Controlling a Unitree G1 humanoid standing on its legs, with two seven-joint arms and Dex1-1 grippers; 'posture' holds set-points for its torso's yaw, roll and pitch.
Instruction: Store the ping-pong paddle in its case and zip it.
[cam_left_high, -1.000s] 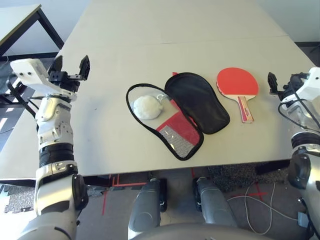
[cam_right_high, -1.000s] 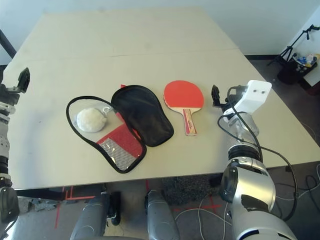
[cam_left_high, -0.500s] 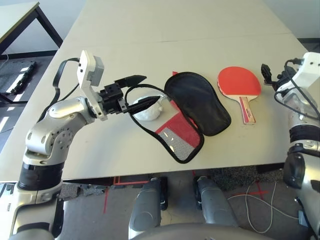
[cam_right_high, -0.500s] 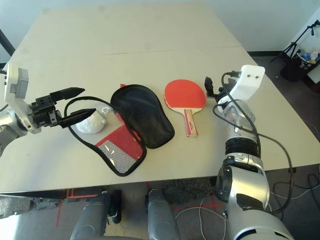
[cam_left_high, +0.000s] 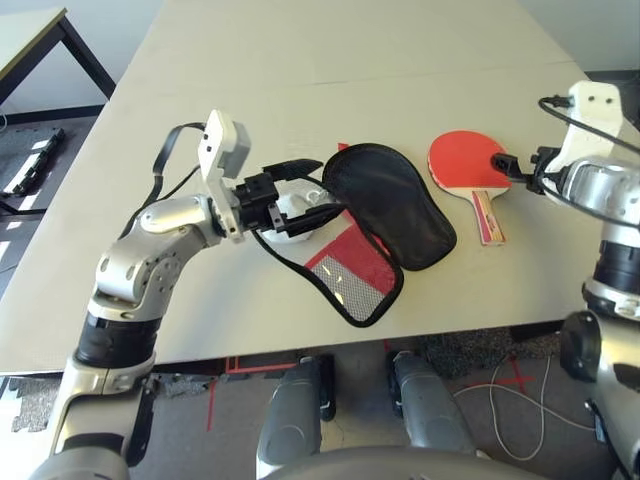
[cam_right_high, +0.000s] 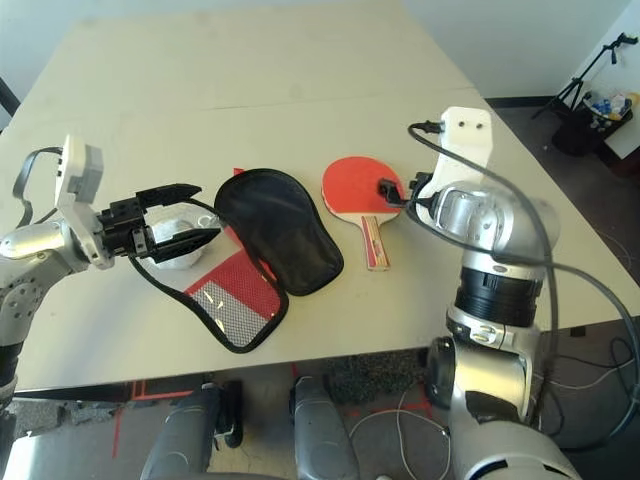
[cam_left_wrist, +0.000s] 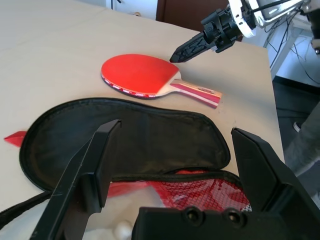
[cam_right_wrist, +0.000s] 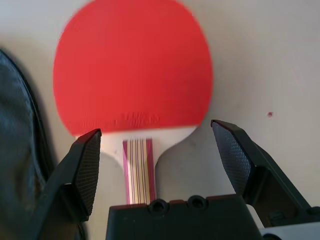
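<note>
The ping-pong paddle (cam_left_high: 470, 165) lies red face up on the table, right of the case, handle (cam_right_wrist: 139, 170) toward the front edge. My right gripper (cam_left_high: 505, 160) hovers open just above it, its fingers (cam_right_wrist: 85, 165) either side of the neck where blade meets handle. The case (cam_left_high: 390, 205) lies unzipped and spread flat, black lining up on the right half, red mesh pocket (cam_left_high: 350, 270) toward the front. My left gripper (cam_left_high: 305, 188) is open and holds nothing, over the case's left half and pointing toward the black lining (cam_left_wrist: 125, 145).
A white fluffy ball charm (cam_right_high: 170, 250) rests in the case's left half, under the left fingers. The table's front edge (cam_left_high: 250, 340) runs close below the case. A second table (cam_left_high: 30, 30) stands far left; a tripod (cam_right_high: 600, 70) stands far right.
The left arm has reached further right, over the case's left half. The right gripper has swung in from the table's right side to above the paddle's neck.
</note>
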